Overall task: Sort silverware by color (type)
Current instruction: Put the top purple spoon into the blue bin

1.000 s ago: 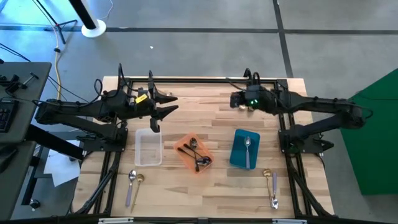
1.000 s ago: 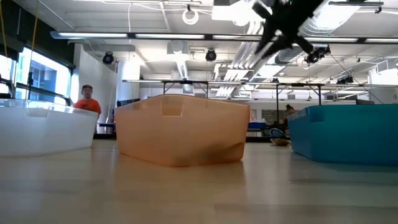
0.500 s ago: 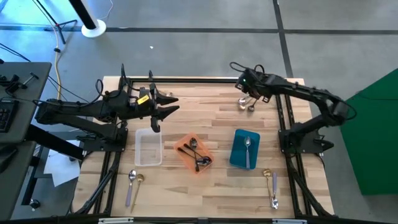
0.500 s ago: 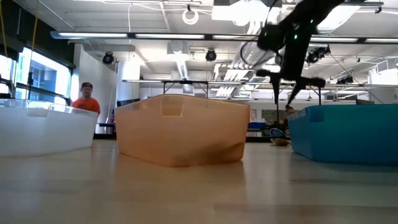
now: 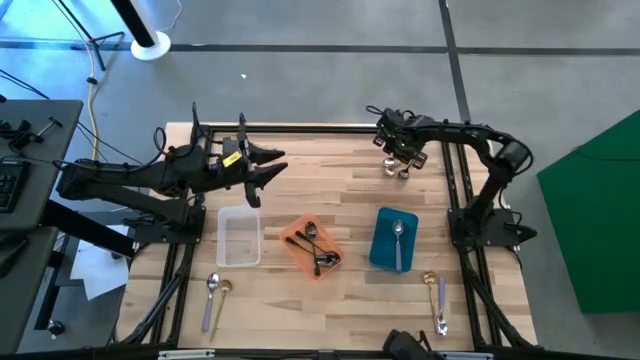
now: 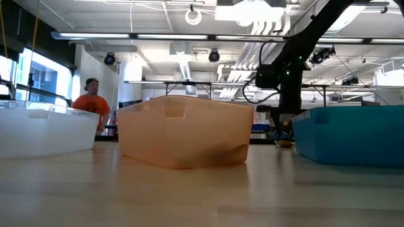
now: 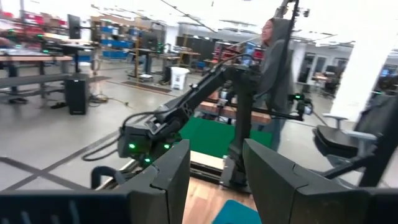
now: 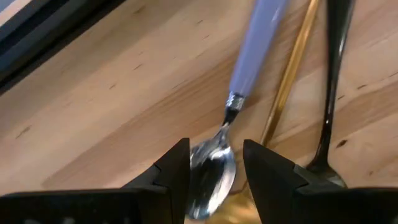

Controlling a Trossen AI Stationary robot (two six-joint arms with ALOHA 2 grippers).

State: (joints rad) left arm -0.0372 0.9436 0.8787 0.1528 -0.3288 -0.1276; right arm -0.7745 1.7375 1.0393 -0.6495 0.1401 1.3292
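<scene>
- Right wrist view: right gripper [image 8: 214, 163] open, fingers straddling lilac spoon's [image 8: 239, 99] bowl; handle runs away from the gripper.
- Gold spoon [image 8: 291, 74] and black spoon [image 8: 333, 87] alongside, possibly touching.
- Left gripper [image 5: 258, 177] waits open, well apart.

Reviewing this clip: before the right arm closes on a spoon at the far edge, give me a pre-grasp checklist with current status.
1. Right gripper open: ok.
2. Bowl of the lilac-handled spoon between the fingers: ok.
3. Target separated from neighbours: not ok; gold spoon and black spoon lie right beside it.
4. Fingertips down at the table: ok, close to it.
5. Blue tray has room: ok, one silver spoon inside.
6. Left gripper out of the way: ok, high above the table.
</scene>
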